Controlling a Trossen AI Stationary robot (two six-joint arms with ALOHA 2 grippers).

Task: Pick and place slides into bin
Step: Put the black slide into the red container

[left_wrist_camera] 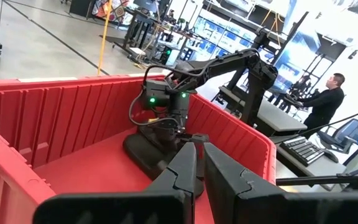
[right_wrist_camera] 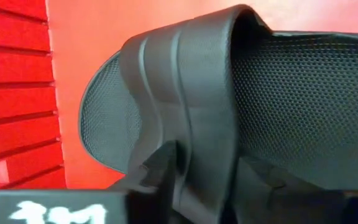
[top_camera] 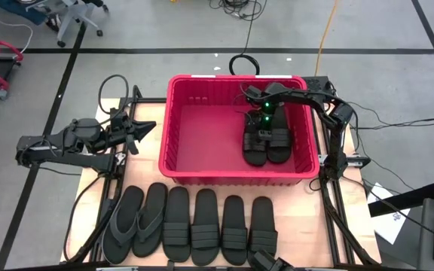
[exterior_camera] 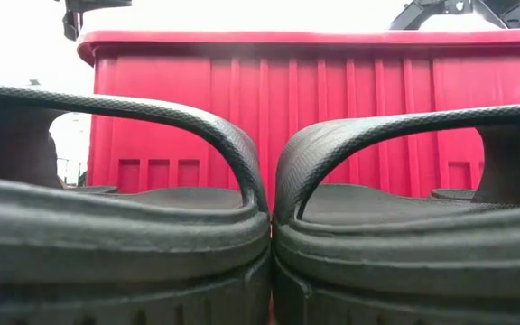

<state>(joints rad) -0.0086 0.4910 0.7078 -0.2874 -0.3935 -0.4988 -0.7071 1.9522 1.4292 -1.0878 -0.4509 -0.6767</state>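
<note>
Wooden desk (top_camera: 148, 169) on a grey tiled floor. Red bin (top_camera: 202, 177) at desk centre. Two slides (top_camera: 266, 143) lie side by side inside it, at its right end. Right hand (top_camera: 261, 124) down in the bin, fingers (right_wrist_camera: 160, 165) straddling one slide's ribbed strap, partly parted. Two flip-flops and four more slides (top_camera: 191, 224) in a row just before the bin. Left hand (top_camera: 143, 128) waits beside the bin's left wall, pinched closed, empty.
</note>
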